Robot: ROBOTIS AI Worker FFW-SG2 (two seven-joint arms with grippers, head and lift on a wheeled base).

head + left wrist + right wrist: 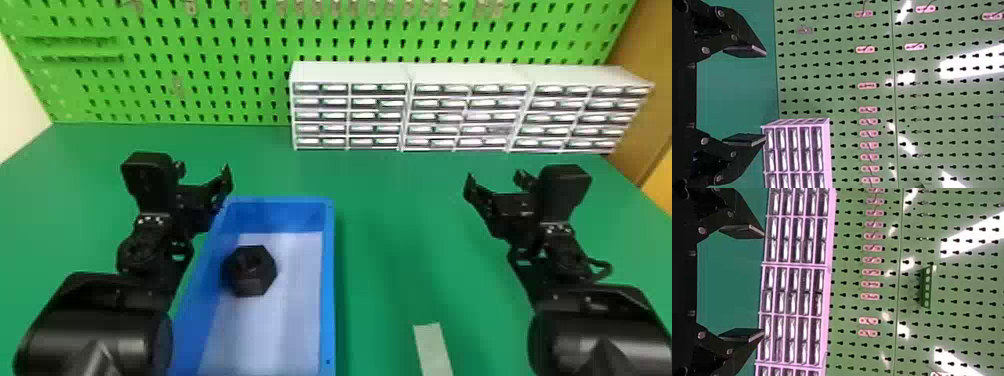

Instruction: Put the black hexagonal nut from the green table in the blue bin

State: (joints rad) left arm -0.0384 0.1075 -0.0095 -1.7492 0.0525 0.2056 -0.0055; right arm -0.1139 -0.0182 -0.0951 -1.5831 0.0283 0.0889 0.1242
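Nut in blue bin, head view; left gripper and right gripper, wrist views, spread wide, empty.

Your left arm: in from the near left, extended toward the far side
Your left gripper: open, fingers wide apart
Your right arm: near right, likewise extended
Your right gripper: open too, fingers parted
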